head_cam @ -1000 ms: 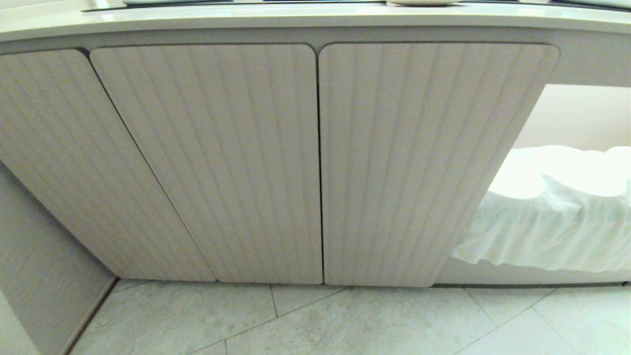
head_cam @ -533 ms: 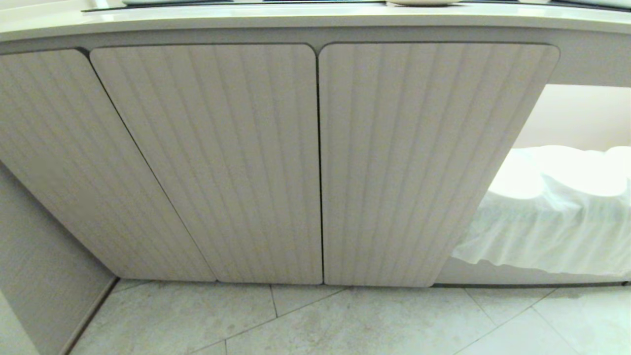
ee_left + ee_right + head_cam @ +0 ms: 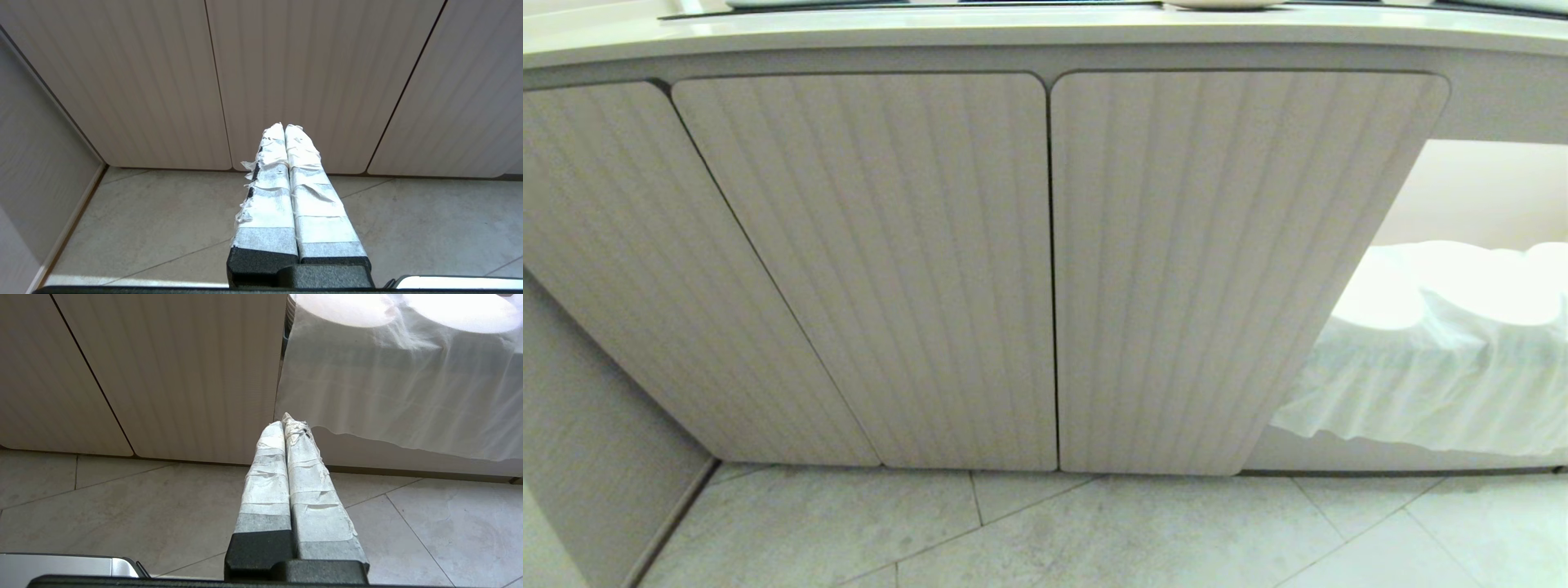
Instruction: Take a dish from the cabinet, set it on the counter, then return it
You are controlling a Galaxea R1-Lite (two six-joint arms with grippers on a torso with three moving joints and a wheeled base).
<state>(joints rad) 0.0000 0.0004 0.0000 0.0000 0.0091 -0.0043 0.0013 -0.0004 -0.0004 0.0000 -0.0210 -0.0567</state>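
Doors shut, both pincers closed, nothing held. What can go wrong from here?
1. The cabinet doors are ribbed, flush and show no handle, so a pull may slip.
2. The white cloth hangs just past the right pincer and could snag.
3. The left pincer is shut and must open before gripping a door edge.

This is a kitchen, most likely a home one or a mock-up of one. A low cabinet of beige wood-grain with vertically ribbed, round-cornered doors runs under a cream counter with a rounded front edge, and a strip of black glass cooktop is set into that counter at the top of the head view. The floor is laid with large pale stone-look tiles. To the right of the doors an open bay holds a draped white cloth.
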